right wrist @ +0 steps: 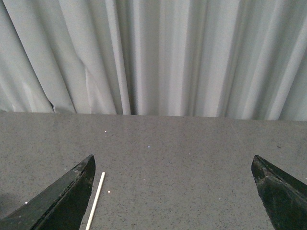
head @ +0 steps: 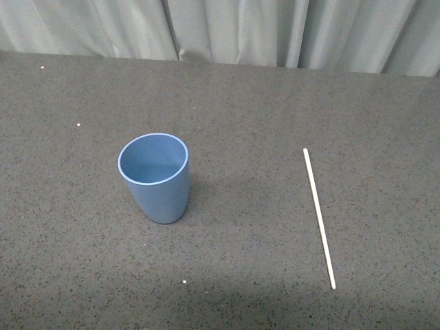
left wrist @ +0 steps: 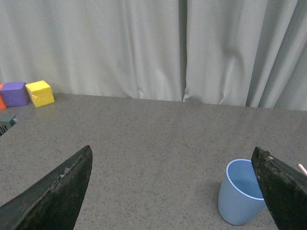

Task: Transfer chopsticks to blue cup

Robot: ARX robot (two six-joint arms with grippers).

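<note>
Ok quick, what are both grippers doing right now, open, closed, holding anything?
Left gripper: open, holding nothing.
Right gripper: open, holding nothing.

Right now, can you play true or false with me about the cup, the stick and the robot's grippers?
1. The blue cup stands upright on the table. True.
2. The chopstick is inside the cup. False: it lies flat on the table, apart from the cup, on the right arm's side.
3. The left gripper and the right gripper are both open and hold nothing. True.
4. A green block sits beside the yellow block. False: a purple block sits beside it.
</note>
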